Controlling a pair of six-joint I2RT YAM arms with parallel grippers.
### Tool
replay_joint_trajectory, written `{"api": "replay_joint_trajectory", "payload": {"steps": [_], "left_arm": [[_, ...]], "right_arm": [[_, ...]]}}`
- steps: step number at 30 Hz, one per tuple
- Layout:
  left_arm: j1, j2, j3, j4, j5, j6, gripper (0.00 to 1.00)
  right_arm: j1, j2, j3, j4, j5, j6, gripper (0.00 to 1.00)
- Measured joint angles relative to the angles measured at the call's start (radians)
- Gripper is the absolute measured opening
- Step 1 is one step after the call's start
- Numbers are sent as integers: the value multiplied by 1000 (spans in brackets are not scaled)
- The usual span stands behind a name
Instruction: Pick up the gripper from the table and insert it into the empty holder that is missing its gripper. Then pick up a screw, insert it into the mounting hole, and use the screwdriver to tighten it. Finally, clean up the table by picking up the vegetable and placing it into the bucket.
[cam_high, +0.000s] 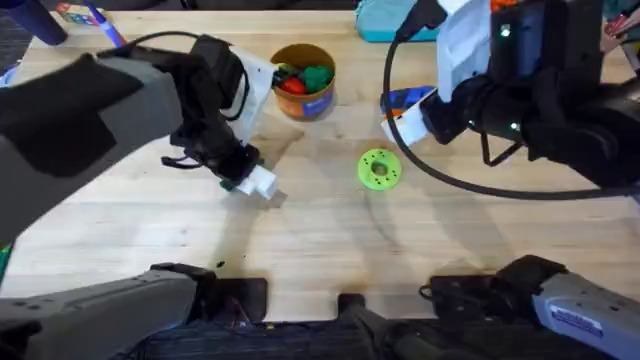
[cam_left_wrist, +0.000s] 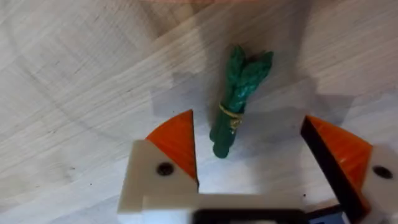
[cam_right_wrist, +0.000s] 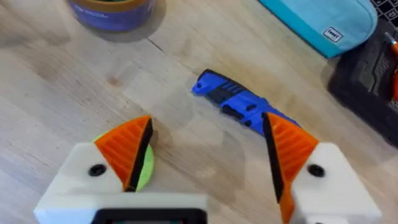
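The vegetable (cam_left_wrist: 236, 99), a slim dark-green bundle with a yellowish band, lies flat on the table (cam_high: 320, 240). My left gripper (cam_left_wrist: 255, 149) hangs open just above it, its orange pads (cam_left_wrist: 177, 140) on either side of the stem end. In the overhead view the left gripper (cam_high: 255, 182) sits left of centre and covers the vegetable. The yellow bucket (cam_high: 303, 80) stands behind it and holds red and green toys. My right gripper (cam_right_wrist: 208, 155) is open and holds nothing, hovering near the blue screwdriver (cam_right_wrist: 242, 102). The loose gripper, holder and screw are out of view.
A flat bright-green disc (cam_high: 379, 168) lies at mid-table, partly behind one right finger (cam_right_wrist: 127, 152). A teal case (cam_high: 400, 20) sits at the back, with a black tool case (cam_right_wrist: 367, 68) beside it. Bare wood lies in front of the disc.
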Motion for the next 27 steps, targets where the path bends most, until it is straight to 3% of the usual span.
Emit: {"api": "replay_joint_trajectory", "payload": {"steps": [9, 20, 23, 27], "left_arm": [[0, 0, -91, 136, 8, 1, 996], [0, 20, -87, 157, 30, 3, 939], [0, 40, -72, 156, 41, 9, 862], [0, 51, -62, 159, 48, 1, 618]], "right_arm": [[0, 0, 0, 0, 0, 0, 986], [0, 0, 0, 0, 0, 0, 986], [0, 0, 0, 0, 0, 0, 986], [0, 0, 0, 0, 0, 0, 986]]}}
